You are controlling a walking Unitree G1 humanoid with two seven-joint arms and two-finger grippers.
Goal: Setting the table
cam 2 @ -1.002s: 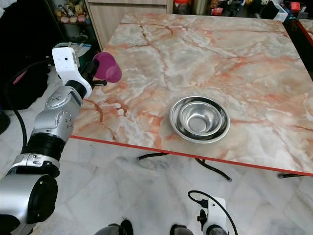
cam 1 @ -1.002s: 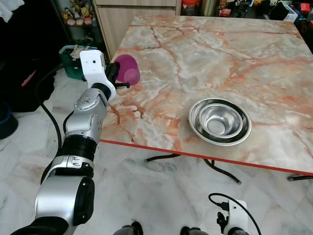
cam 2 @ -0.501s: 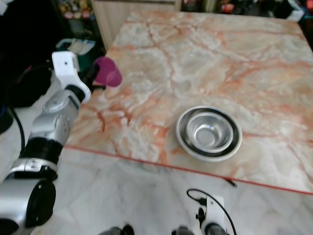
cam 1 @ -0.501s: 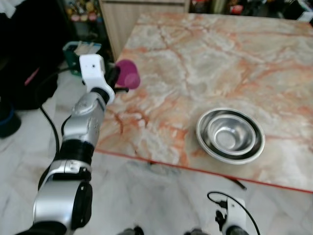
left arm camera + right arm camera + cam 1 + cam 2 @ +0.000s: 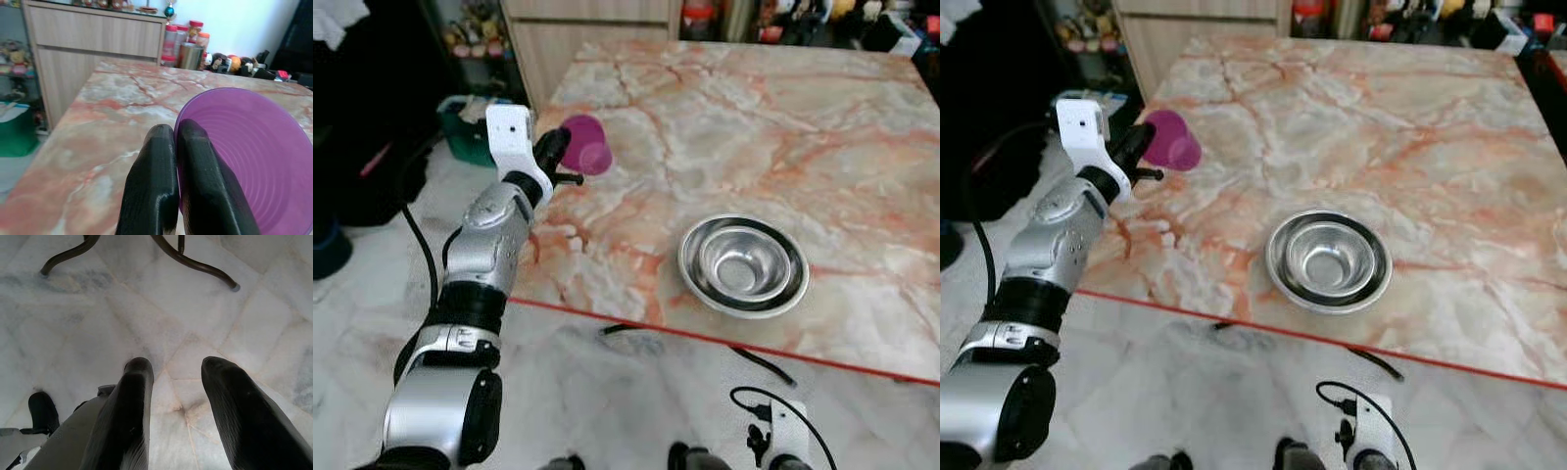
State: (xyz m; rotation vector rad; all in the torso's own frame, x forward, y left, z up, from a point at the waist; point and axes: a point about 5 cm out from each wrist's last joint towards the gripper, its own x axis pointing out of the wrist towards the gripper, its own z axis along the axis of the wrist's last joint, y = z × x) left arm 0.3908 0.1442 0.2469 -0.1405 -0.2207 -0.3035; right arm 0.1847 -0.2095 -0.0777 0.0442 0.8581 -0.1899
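Observation:
My left gripper (image 5: pixel 553 152) is shut on the rim of a purple plastic cup (image 5: pixel 586 157), held tilted above the left edge of the marble table (image 5: pixel 734 117). In the left wrist view the two black fingers (image 5: pixel 168 186) pinch the purple cup (image 5: pixel 244 161) wall between them. Two nested steel bowls (image 5: pixel 743 265) sit near the table's front edge, well right of the cup. My right gripper (image 5: pixel 178 377) hangs low over the floor with its fingers apart and nothing between them.
A wooden cabinet (image 5: pixel 592 39) stands behind the table's far left corner. Jars and small items (image 5: pixel 188 46) line the table's far side. A green bin (image 5: pixel 470 132) sits on the floor left of the table. The red table edge (image 5: pixel 724 338) runs along the front.
The camera shifted. My left arm has carried the purple cup a little further in over the table's left edge. The bowls have not moved on the table.

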